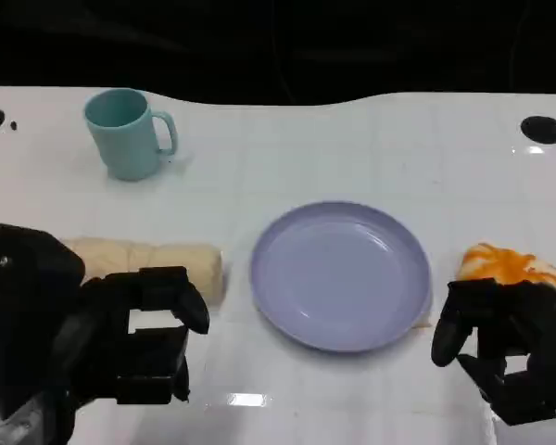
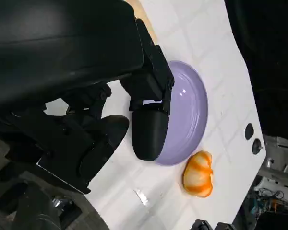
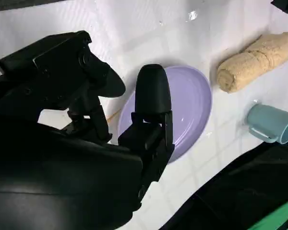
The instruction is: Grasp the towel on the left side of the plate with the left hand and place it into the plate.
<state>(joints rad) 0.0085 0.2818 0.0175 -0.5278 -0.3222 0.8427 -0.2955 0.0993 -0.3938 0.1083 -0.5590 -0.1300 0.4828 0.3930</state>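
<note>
We see the rolled towel (image 1: 157, 262) lying lengthwise toward the plate (image 1: 341, 275), just beyond the left hand (image 1: 134, 334), whose fingers (image 1: 171, 295) are closed and hold nothing.

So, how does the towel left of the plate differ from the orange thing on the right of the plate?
The towel is pale beige, while the orange thing is bright orange with white streaks. The towel is rolled into a long cylinder lying on its side; the orange thing is a short, rounded lump. The towel lies left of the plate, the orange thing right of it. Both rest on the white table, outside the plate, and no robot hand holds either.
</note>
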